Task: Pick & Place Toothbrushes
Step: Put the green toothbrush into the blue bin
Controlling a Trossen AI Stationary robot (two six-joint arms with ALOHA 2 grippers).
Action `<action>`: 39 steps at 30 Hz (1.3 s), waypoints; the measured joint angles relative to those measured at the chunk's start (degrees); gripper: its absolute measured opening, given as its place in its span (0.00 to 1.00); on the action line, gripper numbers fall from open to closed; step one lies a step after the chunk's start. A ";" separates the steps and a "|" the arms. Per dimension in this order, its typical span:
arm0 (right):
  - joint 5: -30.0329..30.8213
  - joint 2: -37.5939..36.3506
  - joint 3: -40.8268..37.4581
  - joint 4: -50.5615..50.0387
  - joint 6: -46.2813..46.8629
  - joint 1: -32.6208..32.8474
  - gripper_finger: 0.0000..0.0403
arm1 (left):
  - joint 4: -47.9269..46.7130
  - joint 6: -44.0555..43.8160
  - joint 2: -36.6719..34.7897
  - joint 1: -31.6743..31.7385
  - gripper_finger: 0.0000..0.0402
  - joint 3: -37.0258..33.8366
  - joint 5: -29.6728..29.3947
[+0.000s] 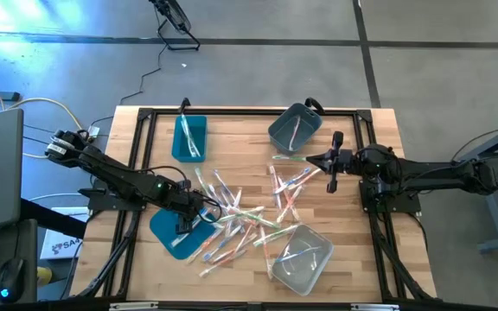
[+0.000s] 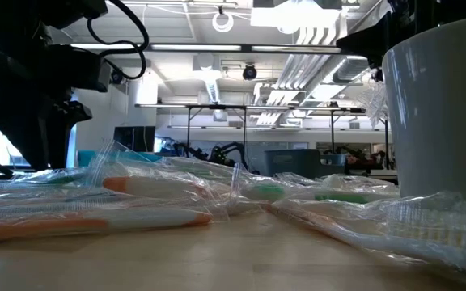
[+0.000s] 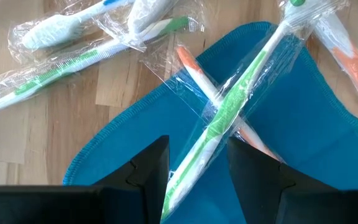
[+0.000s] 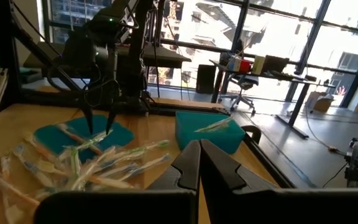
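Toothbrushes (image 1: pixel 245 216) in clear wrappers lay scattered over the middle of the wooden table (image 1: pixel 379 259), most of them beyond the left gripper's (image 3: pixel 196 163) fingertips and toward the clear bin (image 1: pixel 301 257). That gripper hung over the flat teal cloth (image 3: pixel 303 124) with its two dark fingers (image 3: pixel 148 168) parted. One wrapped green toothbrush (image 3: pixel 229 112) ran up through the gap between them, its handle end low between the fingers and its head end pointing away past the cloth's far edge. In the left wrist view the wrapper lay close to both inner faces, but whether either finger touched it could not be told, so no grip showed. An orange toothbrush (image 3: pixel 194 68) crossed beneath the green one just ahead of the fingertips, also on the cloth. More wrapped brushes lay on bare wood beyond the cloth, to one side of the fingers.

The right gripper (image 4: pixel 199 163) waited well apart from the pile, by the table's right side near the grey bin (image 1: pixel 294 128), its fingers pressed together with nothing between them. From its wrist view the heap lay ahead of the closed tips, with the teal bin (image 4: pixel 207 132) further on, holding one wrapped brush. Another brush lay in the grey bin, and one or two in the clear bin.
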 joint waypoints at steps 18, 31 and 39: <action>0.02 0.01 0.00 3.04 -1.57 -0.01 0.01 | 3.21 0.14 0.00 0.00 0.39 0.00 -0.04; 0.02 0.01 0.00 3.01 -1.26 0.00 0.01 | 3.32 -3.68 0.00 0.02 0.39 0.00 -0.04; 0.02 0.01 0.00 2.97 -1.17 -0.02 0.01 | 2.97 -2.54 0.00 0.00 0.39 0.00 -0.02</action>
